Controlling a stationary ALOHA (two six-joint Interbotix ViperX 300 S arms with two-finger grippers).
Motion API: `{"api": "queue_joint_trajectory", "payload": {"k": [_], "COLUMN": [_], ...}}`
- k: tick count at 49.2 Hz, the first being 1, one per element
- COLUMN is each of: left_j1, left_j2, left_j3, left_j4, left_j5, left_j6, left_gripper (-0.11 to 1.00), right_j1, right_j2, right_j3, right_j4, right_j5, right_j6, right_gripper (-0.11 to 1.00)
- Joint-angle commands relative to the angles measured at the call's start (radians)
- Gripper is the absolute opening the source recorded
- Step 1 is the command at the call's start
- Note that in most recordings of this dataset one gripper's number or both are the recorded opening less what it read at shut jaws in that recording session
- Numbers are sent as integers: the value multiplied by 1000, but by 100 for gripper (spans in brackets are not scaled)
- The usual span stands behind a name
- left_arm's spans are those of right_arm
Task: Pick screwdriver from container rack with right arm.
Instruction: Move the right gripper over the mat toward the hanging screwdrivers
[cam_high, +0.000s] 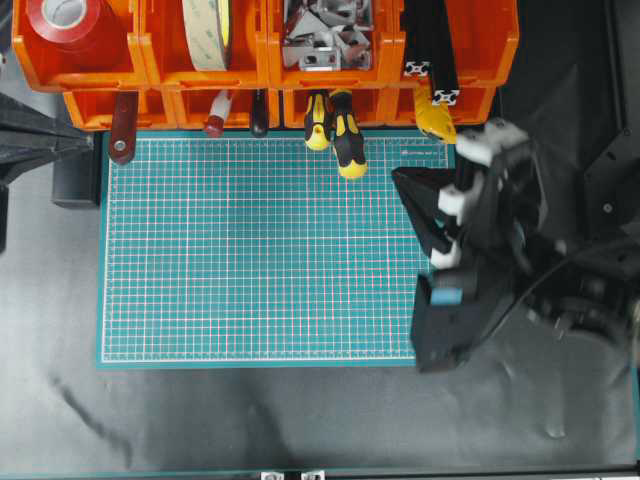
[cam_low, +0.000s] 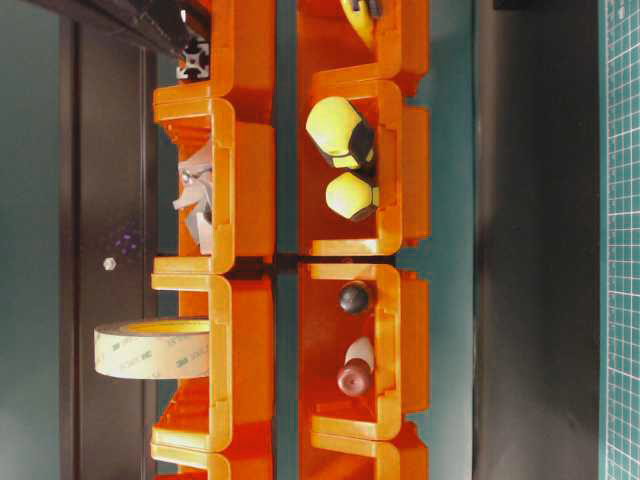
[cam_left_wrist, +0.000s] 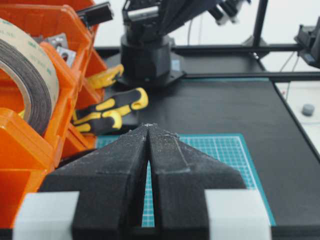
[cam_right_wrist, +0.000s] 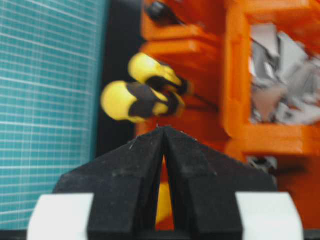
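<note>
While my right fingers (cam_right_wrist: 164, 131) are pressed together and hold nothing, they hover over the right edge of the green mat (cam_high: 250, 250), near the container rack (cam_high: 260, 60) but not touching it. The screwdriver (cam_high: 347, 140), yellow and black, sticks handle-out from a lower bin beside a shorter twin (cam_high: 318, 122). Reaching in without parting my fingers would, I judge, only shove the handle deeper, and the twin lies so close I could pinch both. Other bins hold red tape (cam_high: 65, 25), a tan tape roll (cam_high: 208, 30), metal brackets (cam_high: 322, 35) and black bars (cam_high: 430, 50). My left fingers (cam_left_wrist: 148, 127) are together too.
</note>
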Motion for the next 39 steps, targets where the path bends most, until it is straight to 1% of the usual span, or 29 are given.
{"api": "queue_joint_trajectory", "payload": {"k": [1,4,7,11,16,19,21,24,30,33,36,39], "left_j1": [-3,-5,-3,-3,-5,-5,-5,-6,-6,-6,-8,-9], "left_j2": [9,12,12,12,12,12,12,12,12,12,12,15], "left_j3": [-29,-28,-28,-26,-26,-26,-26,-26,-26,-23,-23,-20], "left_j4": [3,3,3,3,3,3,3,3,3,3,3,3], "left_j5": [-5,-5,-5,-5,-5,-5,-5,-5,-5,-5,-5,-5], "left_j6": [-3,-3,-3,-3,-3,-3,-3,-3,-3,-3,-3,-3], "left_gripper": [0,0,0,0,0,0,0,0,0,0,0,0], "right_j1": [49,64,72,80,86,84,84,83,71,63,52,35], "right_j2": [38,69,97,118,130,135,140,140,146,156,169,183], "right_j3": [-17,-18,-23,-21,-20,-20,-18,-17,-8,-3,6,14], "right_j4": [-95,-129,-141,-141,-141,-141,-141,-141,-141,-146,-147,-147], "right_j5": [121,173,207,216,199,183,169,144,94,81,72,63], "right_j6": [38,41,40,38,34,32,29,29,40,38,40,43], "right_gripper": [2,2,2,2,2,4,10,21,58,74,84,86]}}
